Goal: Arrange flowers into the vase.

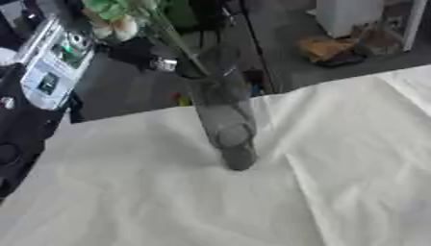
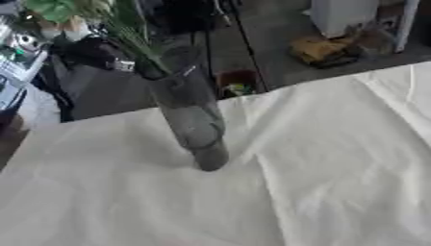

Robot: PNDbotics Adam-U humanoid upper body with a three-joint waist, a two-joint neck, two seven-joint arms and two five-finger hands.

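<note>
A tall clear glass vase [image 1: 225, 115] stands on the white tablecloth [image 1: 168, 202], a little left of the middle and close to the table's far edge. A green stem [image 1: 172, 38] rises out of its mouth toward the upper left. It carries pale cream and green blooms [image 1: 114, 21] at the top of the left eye view. In the right eye view the vase [image 2: 189, 120] and the green leaves [image 2: 59, 9] show the same way. My left hand shows in both views.
The cloth has long folds [image 1: 303, 182] running down its right half. A black piece of equipment with a white panel [image 1: 50, 67] stands at the left edge. Beyond the table are a dark floor, a yellow thing [image 1: 324, 48] and a white box [image 1: 349, 14].
</note>
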